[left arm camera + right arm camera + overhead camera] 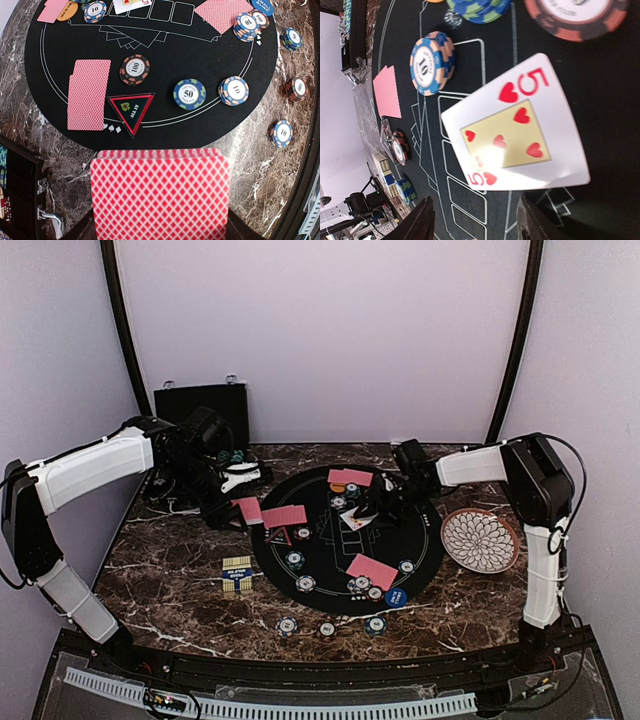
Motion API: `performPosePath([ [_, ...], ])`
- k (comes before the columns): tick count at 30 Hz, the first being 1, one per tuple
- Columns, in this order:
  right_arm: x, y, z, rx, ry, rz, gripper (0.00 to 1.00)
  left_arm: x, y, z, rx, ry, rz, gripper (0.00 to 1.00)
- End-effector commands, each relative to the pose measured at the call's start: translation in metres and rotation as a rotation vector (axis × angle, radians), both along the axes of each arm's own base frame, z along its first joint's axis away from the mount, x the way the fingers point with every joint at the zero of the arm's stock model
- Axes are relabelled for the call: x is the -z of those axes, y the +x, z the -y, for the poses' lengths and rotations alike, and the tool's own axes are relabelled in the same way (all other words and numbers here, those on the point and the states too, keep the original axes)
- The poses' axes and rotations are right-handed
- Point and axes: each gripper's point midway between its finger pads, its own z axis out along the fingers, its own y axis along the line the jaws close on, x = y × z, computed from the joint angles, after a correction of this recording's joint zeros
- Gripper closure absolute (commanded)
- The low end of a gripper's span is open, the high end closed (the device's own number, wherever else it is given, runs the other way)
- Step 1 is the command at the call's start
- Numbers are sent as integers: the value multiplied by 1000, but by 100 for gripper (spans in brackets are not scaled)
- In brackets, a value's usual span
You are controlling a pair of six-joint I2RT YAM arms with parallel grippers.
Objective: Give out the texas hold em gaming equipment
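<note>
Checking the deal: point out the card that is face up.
The five of hearts, just ahead of the right hand; all other cards show red backs.

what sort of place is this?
Likely a robot test cell staged for poker: plain lilac walls, dark marble-patterned tabletop, round black poker mat with striped chips and red-backed playing cards.
</note>
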Motion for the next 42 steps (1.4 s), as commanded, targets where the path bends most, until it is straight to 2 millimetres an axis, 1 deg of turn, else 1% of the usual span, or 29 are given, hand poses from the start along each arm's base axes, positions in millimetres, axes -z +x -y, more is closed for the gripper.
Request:
performPosePath([
  [1, 15, -4, -18, -7, 19, -30, 44, -16, -3, 0, 7, -31, 11, 100],
  [6, 25, 0, -25, -2, -15, -40, 46, -18, -3, 0, 8, -31, 18, 100],
  [10, 32, -6, -30, -12, -38, -50, 46, -18, -3, -1, 7, -32, 20, 100],
  [15, 38, -13, -43, -29, -23, -64, 46, -18, -3, 0, 9, -33, 20, 100],
  [21, 37, -4, -54, -8, 8, -59, 46, -18, -3, 0, 8, -33, 21, 100],
  [25, 33, 3, -65, -6, 27, -51, 47, -19, -3, -1, 7, -33, 24, 100],
  [29, 28, 5, -76, -14, 50, -50, 48, -19, -4, -1, 6, -32, 23, 100],
  [31, 15, 6, -79, -20, 75, -35, 48, -18, -5, -2, 6, -30, 21, 100],
  [32, 3, 7, -80, -22, 89, -17, 47, -19, -5, -2, 6, -29, 21, 100],
  [35, -25, 16, -73, -7, 113, 30, 46, -19, -6, -3, 10, -29, 23, 100],
  [37, -38, 25, -61, 16, 115, 58, 46, -19, -6, -3, 11, -29, 23, 100],
  [39, -41, 34, -44, 41, 97, 74, 45, -18, -6, -3, 10, -30, 21, 100],
  [42, -34, 45, -18, 81, 69, 76, 44, -18, -8, -3, 14, -31, 17, 100],
])
